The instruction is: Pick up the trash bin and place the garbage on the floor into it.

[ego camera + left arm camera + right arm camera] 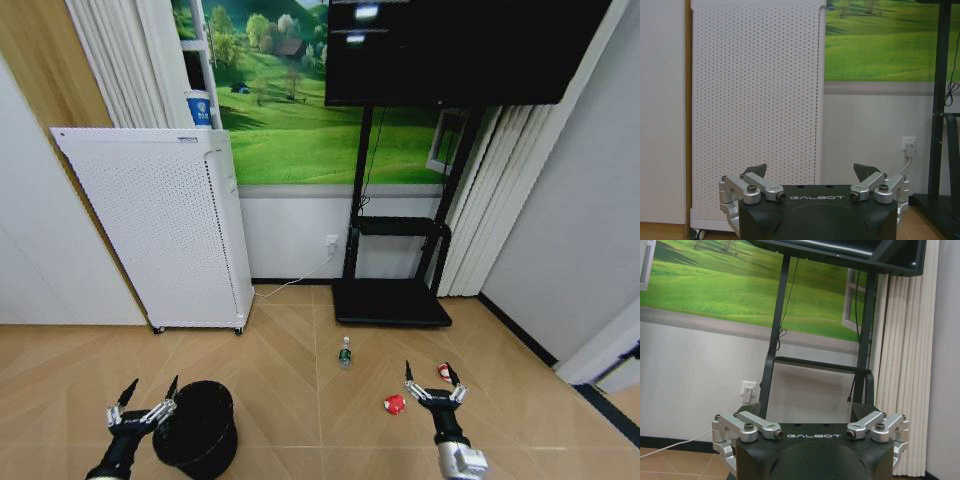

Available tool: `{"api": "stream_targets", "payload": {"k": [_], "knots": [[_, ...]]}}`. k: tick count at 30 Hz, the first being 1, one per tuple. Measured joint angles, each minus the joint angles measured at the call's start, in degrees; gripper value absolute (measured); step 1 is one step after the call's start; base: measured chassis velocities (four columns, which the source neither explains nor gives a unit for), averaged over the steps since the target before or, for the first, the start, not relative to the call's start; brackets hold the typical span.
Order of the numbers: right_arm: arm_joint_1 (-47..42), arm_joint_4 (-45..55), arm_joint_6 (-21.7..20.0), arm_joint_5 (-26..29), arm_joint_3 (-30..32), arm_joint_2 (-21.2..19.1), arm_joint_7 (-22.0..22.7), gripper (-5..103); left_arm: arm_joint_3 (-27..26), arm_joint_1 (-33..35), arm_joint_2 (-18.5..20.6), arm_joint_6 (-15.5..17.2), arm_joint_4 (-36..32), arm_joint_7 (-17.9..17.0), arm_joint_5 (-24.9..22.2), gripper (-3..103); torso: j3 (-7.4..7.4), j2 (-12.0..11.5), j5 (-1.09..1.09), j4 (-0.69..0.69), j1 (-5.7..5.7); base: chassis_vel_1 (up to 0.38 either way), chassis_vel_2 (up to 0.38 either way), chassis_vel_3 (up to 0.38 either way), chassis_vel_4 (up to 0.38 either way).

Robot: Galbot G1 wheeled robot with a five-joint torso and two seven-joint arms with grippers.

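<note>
The black mesh trash bin point(197, 428) stands on the chevron floor point(300, 350) at the lower left of the head view. My left gripper point(148, 392) is open just to its left, near the rim, holding nothing. It points toward the white appliance in the left wrist view, fingers point(757, 170) spread wide. Three pieces of garbage lie on the floor: a small clear bottle with a green label point(345, 352), a red wad point(394, 404) and a red-and-white wrapper point(443, 372). My right gripper point(431, 373) is open between the wad and the wrapper, empty; its fingertips point(865, 413) are apart.
A tall white perforated appliance point(165, 225) on castors stands against the left wall. A black TV stand point(392, 300) with a flat base and a screen above sits at the back centre; a cable runs from the appliance to a wall socket point(331, 243). White curtains point(500, 200) hang at the right.
</note>
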Motion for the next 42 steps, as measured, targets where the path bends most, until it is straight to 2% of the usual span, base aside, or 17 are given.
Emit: {"api": "stream_targets", "payload": {"k": [9, 14, 16, 17, 20, 21, 23, 24, 26, 35, 42], "knots": [[0.4, -0.2, 0.0, 0.2, 0.1, -0.1, 0.1, 100, -1.5, 1.0, 0.1, 0.1, 0.5, -4.4, 2.5, 97, -0.97, -1.3, 0.00, 0.00, -0.30, 0.000, 0.000, 0.000, 0.000], [1.0, -0.5, -0.3, 0.7, 0.3, -0.5, 0.2, 100, -3.3, 3.5, -0.1, 1.8, 0.9, -7.2, 1.4, 102, -1.01, -1.3, 0.00, 0.01, -0.29, 0.000, 0.000, 0.000, 0.000], [1.3, -0.6, -0.4, 1.1, 0.4, -0.8, 0.3, 100, -4.2, 4.8, -0.2, 5.3, 1.5, -9.9, -1.7, 98, -0.97, -1.2, 0.00, 0.01, -0.27, 0.000, 0.000, 0.000, 0.000], [1.3, -0.6, -0.4, 1.1, 0.4, -0.8, 0.3, 100, -4.2, 4.8, -0.2, 5.3, 1.5, -9.9, -1.7, 98, -0.97, -1.2, 0.00, 0.01, -0.27, 0.000, 0.000, 0.000, 0.000], [1.6, -0.8, -0.5, 1.3, 0.5, -0.9, 0.4, 100, -4.8, 5.0, 0.1, 13.5, 3.2, -13.8, -7.4, 98, -0.90, -1.1, 0.00, 0.01, -0.23, 0.000, 0.000, 0.000, 0.000], [1.6, -0.8, -0.5, 1.3, 0.5, -0.9, 0.4, 100, -4.8, 5.0, 0.1, 13.5, 3.2, -13.8, -7.4, 98, -0.90, -1.1, 0.00, 0.01, -0.23, 0.000, 0.000, 0.000, 0.000], [1.6, -0.8, -0.5, 1.4, 0.5, -0.9, 0.4, 100, -4.7, 4.5, 0.3, 16.8, 4.0, -15.3, -10.3, 98, -0.87, -1.1, 0.00, 0.00, -0.21, 0.000, 0.000, 0.000, 0.000], [1.6, -0.8, -0.5, 1.4, 0.5, -0.9, 0.4, 100, -4.7, 4.5, 0.3, 16.8, 4.0, -15.3, -10.3, 98, -0.87, -1.1, 0.00, 0.00, -0.21, 0.000, 0.000, 0.000, 0.000], [1.5, -0.8, -0.6, 1.4, 0.5, -1.0, 0.4, 100, -4.0, 3.3, 0.5, 19.6, 5.3, -16.7, -12.3, 98, -0.82, -1.0, 0.00, 0.00, -0.19, 0.000, 0.000, 0.000, 0.000], [1.0, -0.4, -0.6, 1.4, 0.6, -1.1, 0.5, 100, -1.9, -2.6, 2.3, 21.7, 11.1, -17.1, -12.4, 97, -0.72, -0.9, -0.01, 0.00, -0.13, 0.000, 0.000, 0.000, 0.000], [0.4, -0.3, -0.6, 1.2, 0.3, -0.7, 0.5, 100, 0.2, -5.3, 2.6, 23.5, 12.0, -17.2, -12.1, 95, -0.68, -0.8, 0.00, -0.01, -0.12, 0.000, 0.000, 0.000, 0.000]]}}
